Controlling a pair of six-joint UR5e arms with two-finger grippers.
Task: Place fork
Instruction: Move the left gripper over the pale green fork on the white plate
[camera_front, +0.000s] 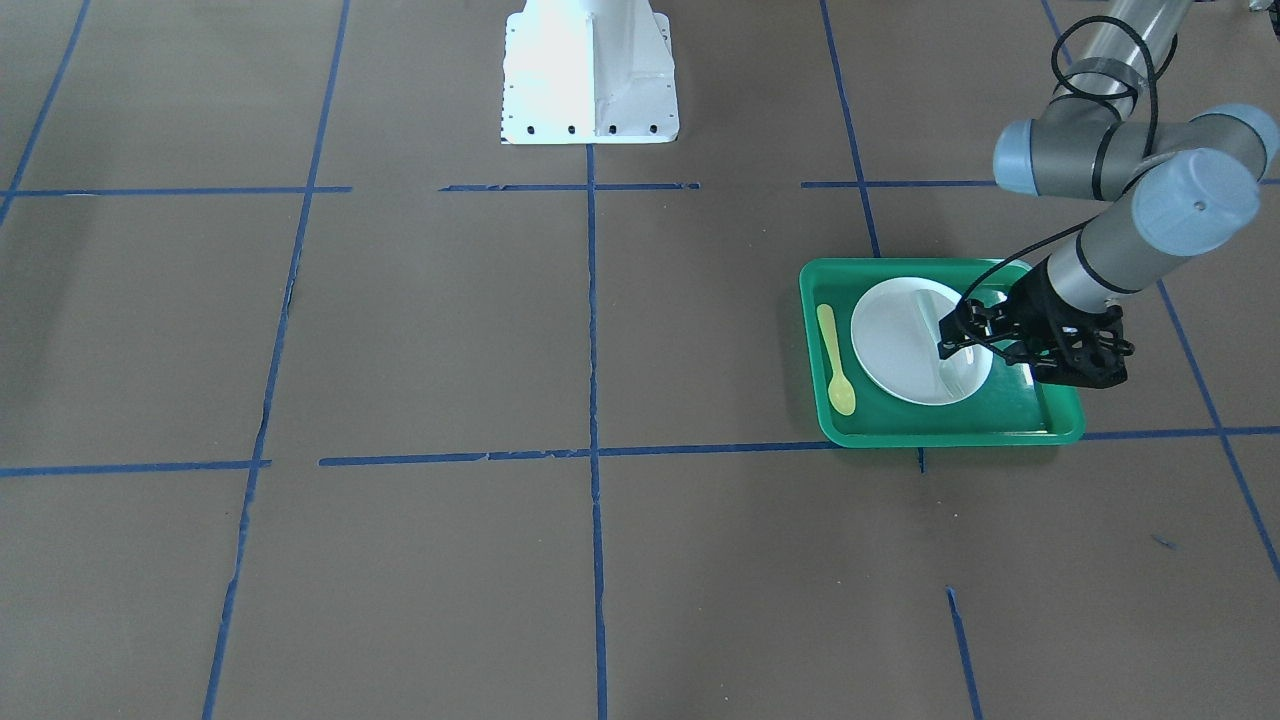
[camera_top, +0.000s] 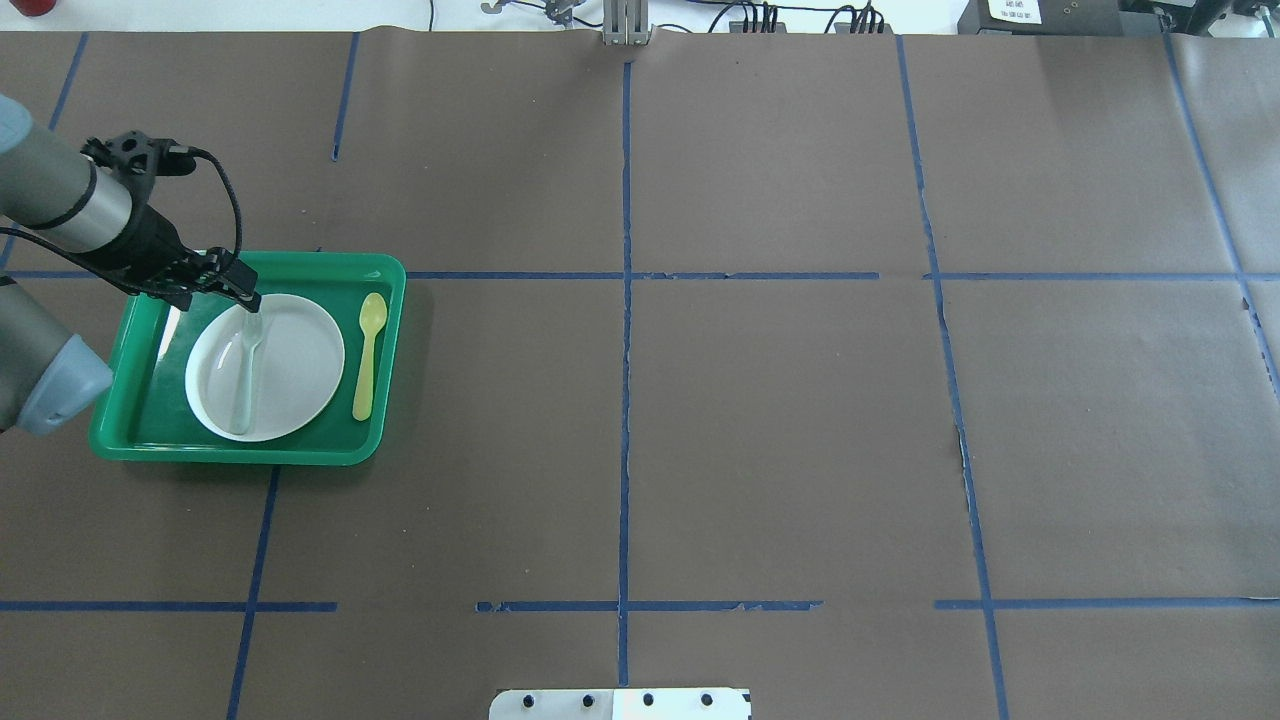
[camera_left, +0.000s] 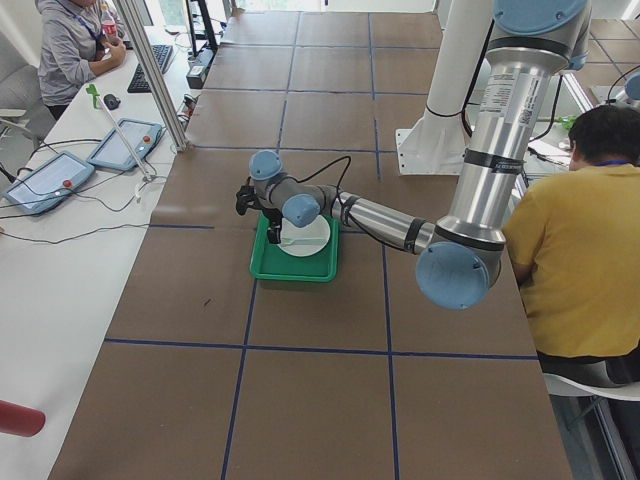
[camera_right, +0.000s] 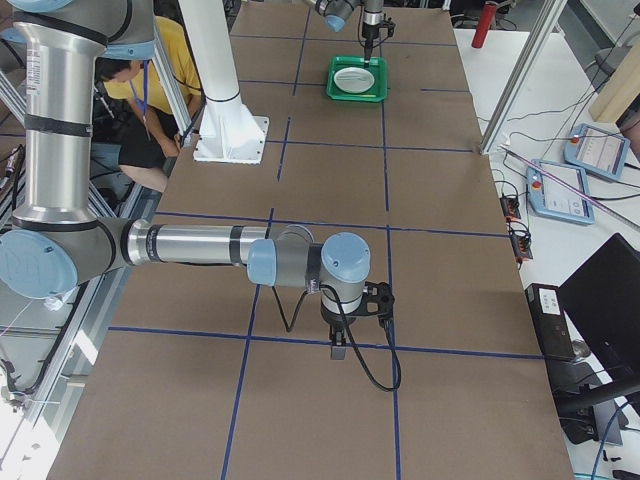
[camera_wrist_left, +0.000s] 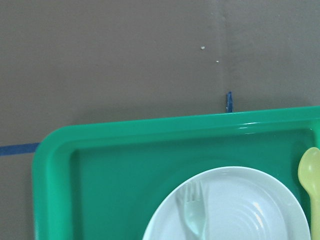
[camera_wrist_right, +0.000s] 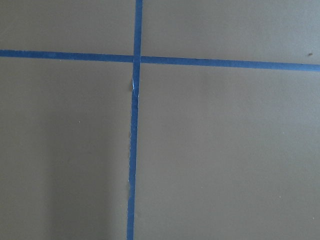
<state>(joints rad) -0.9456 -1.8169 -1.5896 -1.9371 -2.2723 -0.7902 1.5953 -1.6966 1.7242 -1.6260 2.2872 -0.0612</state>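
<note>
The pale whitish fork (camera_top: 245, 375) lies on the white plate (camera_top: 295, 365) in the green tray (camera_top: 250, 455), tines away from me. In the left wrist view its tines (camera_wrist_left: 192, 192) sit on the plate's far part. My left gripper (camera_top: 250, 300) hangs just above the fork's tine end, over the plate's far edge. It looks open and empty in the front view (camera_front: 962, 330). My right gripper (camera_right: 338, 350) shows only in the exterior right view, high over bare table far from the tray. I cannot tell whether it is open or shut.
A yellow spoon (camera_top: 368, 350) lies in the tray to the right of the plate. The white robot base (camera_front: 590, 70) stands mid-table on my side. Blue tape lines cross the brown table cover. Operators sit beside the table in the side views.
</note>
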